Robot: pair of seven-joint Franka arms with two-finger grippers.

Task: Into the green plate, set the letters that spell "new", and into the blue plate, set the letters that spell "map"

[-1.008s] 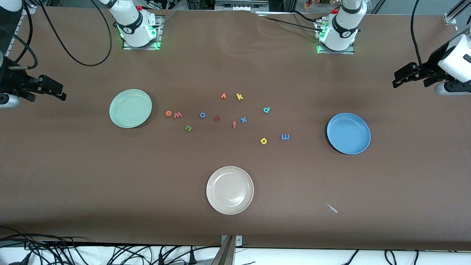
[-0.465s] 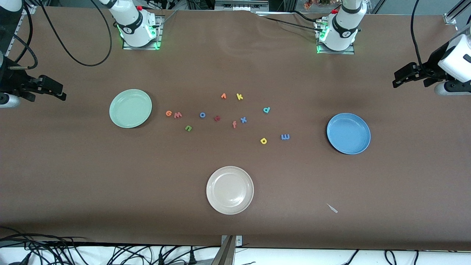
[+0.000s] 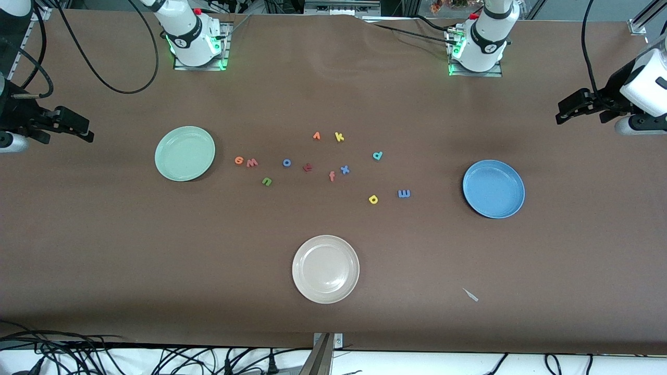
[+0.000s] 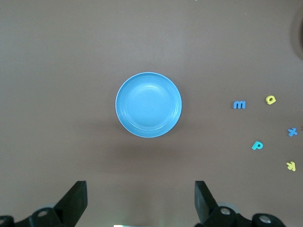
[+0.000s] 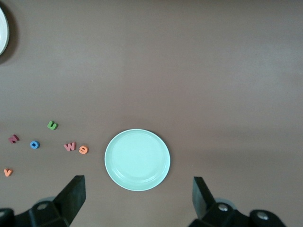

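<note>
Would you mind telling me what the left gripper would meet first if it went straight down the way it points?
Probably bare table just beside the blue plate; the open left gripper hangs above it, though depth is unclear.

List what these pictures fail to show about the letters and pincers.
- Left pincer: left wrist view's lower edge cuts off its body; only open fingers show.
- Right pincer: same in the right wrist view.
- Dark red letter: too small in the front view to read.
- White scrap: too small to identify.
</note>
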